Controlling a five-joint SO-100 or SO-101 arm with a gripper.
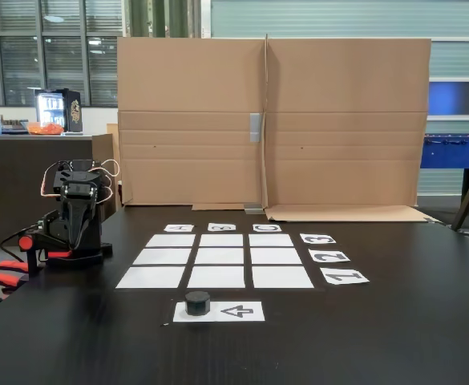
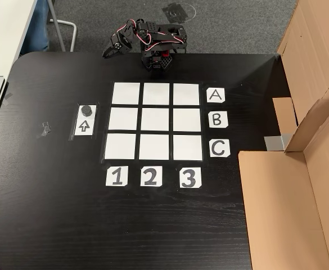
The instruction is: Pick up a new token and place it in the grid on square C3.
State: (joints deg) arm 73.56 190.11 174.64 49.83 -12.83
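On arrow sheet (image 1: 238, 311), round matte-black token (image 1: 197, 302)

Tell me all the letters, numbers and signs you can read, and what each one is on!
"A": top white card
"B": middle card
"C": lower card
"1": left card
"2": next card
"3": last card
Arrow sign: white sheet holding the token

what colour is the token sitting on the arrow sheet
Black; the token shows best in the fixed view from table level.
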